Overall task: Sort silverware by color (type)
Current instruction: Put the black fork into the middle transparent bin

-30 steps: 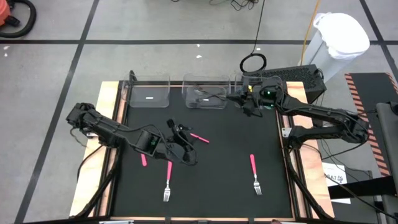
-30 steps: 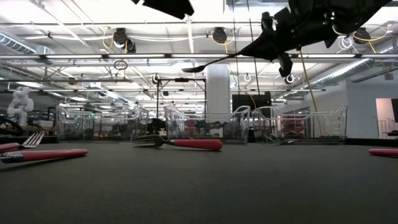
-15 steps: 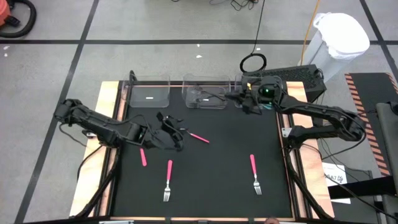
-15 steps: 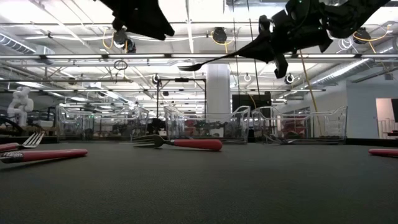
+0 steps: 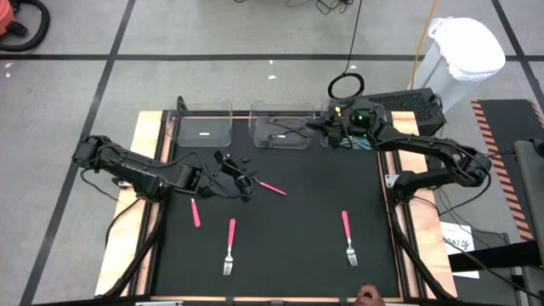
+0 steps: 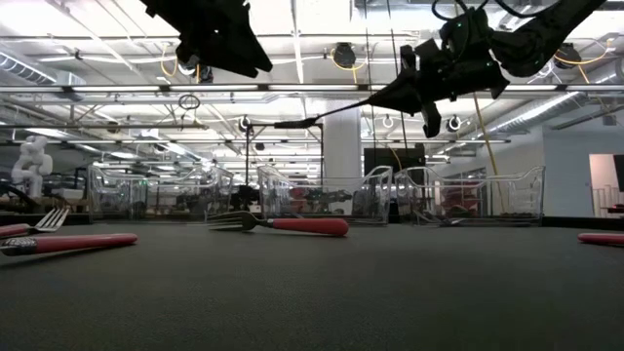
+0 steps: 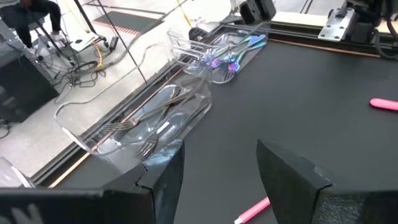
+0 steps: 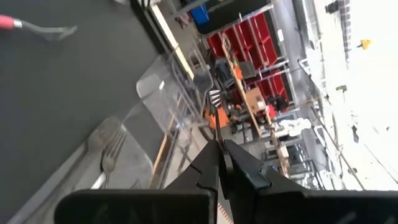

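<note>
A black fork (image 6: pixel 322 115) is clamped in the right gripper (image 5: pixel 333 134), held level above the right bin at the mat's far edge, its long axis pointing left toward the middle one. Four pink forks (image 5: pixel 230 245) lie on the open mat. The left gripper (image 5: pixel 228 172) hovers unclenched and empty, nearest them.

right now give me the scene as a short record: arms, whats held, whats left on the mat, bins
right gripper: raised above the right bin, shut on a black utensil
left gripper: open and empty, at the mat's left
pink forks on mat: one front left, one front right
other pink pieces
bins: clear, along the far edge; left bin
</note>
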`<move>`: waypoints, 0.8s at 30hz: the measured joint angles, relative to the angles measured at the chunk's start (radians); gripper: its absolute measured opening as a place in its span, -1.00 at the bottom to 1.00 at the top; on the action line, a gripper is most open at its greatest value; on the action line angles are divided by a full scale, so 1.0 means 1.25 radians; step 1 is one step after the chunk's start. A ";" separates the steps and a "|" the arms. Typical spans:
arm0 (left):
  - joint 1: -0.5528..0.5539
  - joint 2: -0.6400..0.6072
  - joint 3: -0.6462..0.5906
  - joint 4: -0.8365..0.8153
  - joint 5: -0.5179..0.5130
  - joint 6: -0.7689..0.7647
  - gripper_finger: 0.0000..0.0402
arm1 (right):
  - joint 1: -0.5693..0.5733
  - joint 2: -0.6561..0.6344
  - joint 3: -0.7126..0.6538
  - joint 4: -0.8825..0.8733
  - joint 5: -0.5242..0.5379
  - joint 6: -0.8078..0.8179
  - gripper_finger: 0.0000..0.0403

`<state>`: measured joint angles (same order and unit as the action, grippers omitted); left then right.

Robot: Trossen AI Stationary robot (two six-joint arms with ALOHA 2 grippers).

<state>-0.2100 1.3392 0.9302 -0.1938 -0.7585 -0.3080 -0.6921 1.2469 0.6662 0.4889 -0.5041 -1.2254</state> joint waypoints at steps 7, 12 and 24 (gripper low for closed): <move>0.000 0.000 0.000 -0.009 0.017 0.000 0.01 | -0.025 0.026 0.043 -0.029 -0.022 0.004 -0.96; 0.000 0.000 0.000 -0.029 0.018 -0.001 0.01 | -0.025 0.060 0.139 -0.153 -0.021 -0.012 -0.96; -0.007 0.000 0.000 -0.060 0.024 -0.022 0.01 | -0.026 0.105 0.234 -0.309 0.074 -0.082 -0.98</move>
<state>-0.2192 1.3392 0.9302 -0.2687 -0.7289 -0.3354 -0.7246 1.3780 0.9585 0.1027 -0.4114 -1.3277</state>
